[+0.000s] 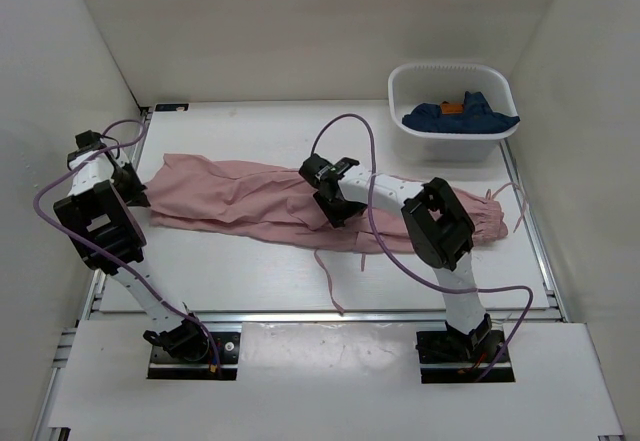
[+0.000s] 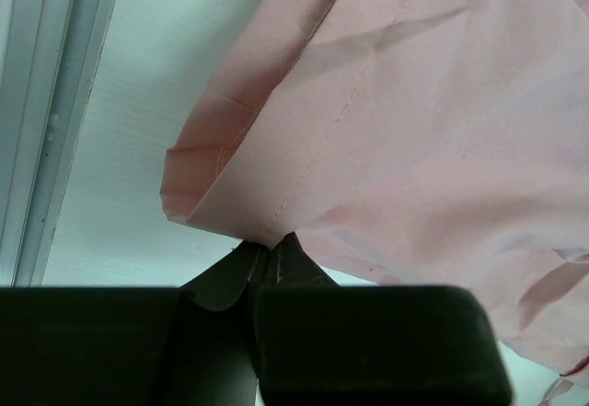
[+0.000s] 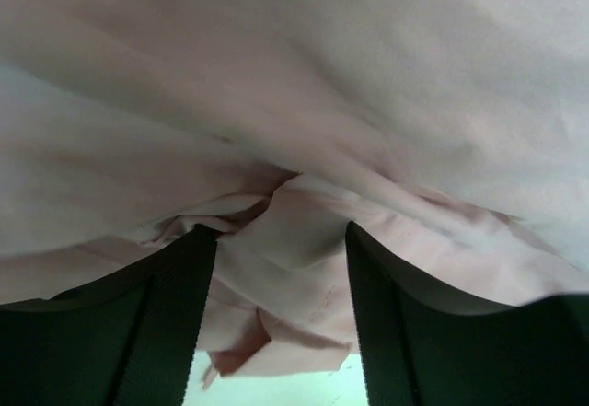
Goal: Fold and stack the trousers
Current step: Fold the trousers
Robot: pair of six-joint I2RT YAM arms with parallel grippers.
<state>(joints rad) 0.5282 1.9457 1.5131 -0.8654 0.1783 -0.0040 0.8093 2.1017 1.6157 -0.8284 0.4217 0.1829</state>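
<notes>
Left gripper [image 2: 270, 246], jaws drawn together, nips the edge of a leg hem on the pink trousers [image 1: 235, 189]. The trousers lie stretched lengthwise across the white table [image 1: 260, 281], leg ends toward the left wall and waist toward the right. Right gripper [image 3: 281, 233] sits low over the middle of the garment with its fingers [image 3: 184, 314] spread, a bunched fold of cloth rising between them but not yet clamped (the wrist view shows the two pads standing apart on either side of the fold). The placing looks deliberate. A pinch at the hem gives the left arm a corner to carry over toward the waist, while a grip near the middle would let the right arm lift the cloth or hold the line where the crease should fall. The fabric is thin and heavily wrinkled, so it will likely sag and drag rather than turn over cleanly. Two loose drawstrings trail off the near side onto the bare table, where they could be left outside the fold. At the far right corner a white tub [image 1: 400, 91] holds a dark blue garment [image 1: 460, 116], apart from the waist end. No fold across the length has been made, so the task appears to be at an early stage.
</notes>
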